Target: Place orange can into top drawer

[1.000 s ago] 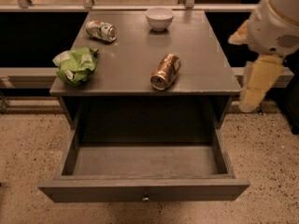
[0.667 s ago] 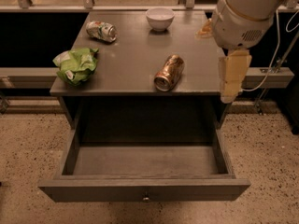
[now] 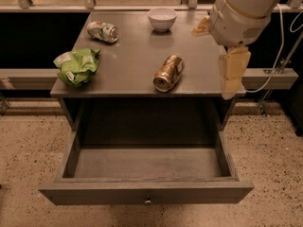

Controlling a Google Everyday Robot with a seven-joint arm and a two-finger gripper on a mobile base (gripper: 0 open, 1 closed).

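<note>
1. Camera view, cabinet: grey cabinet with a flat top [image 3: 135, 56], seen from the front and above. Speckled floor [image 3: 28, 150] below it.
2. Camera view, top drawer [image 3: 94, 193]: pulled well out towards the camera. Its front panel carries one small round knob [image 3: 148, 201]. Nothing is seen inside it.
3. Camera view, orange can [image 3: 169, 73]: lies on its side on the cabinet top, near the front edge and right of the middle. Its silver end faces the camera and slightly left. It is directly above the open drawer, not in it.
4. Camera view, gripper [image 3: 233, 77]: pale yellow, hanging downward from the white arm [image 3: 244, 8] at the right front corner of the cabinet top. It is to the right of the orange can and apart from it. Whether the pincer is wide or narrow cannot be told from here. It holds nothing that can be seen.
5. Camera view, other items on the top: a white bowl [image 3: 162, 18] at the back centre, a white-and-green can [image 3: 102, 31] lying at the back left, and a crumpled green bag [image 3: 76, 66] at the left front edge.
6. Progress, as a judgement: the drawer is open and ready, so that part needs no work. The grasp has not begun. Left to do: bring the gripper over the can, close on it, lift it, carry it forward past the edge, and lower it into the drawer.
</note>
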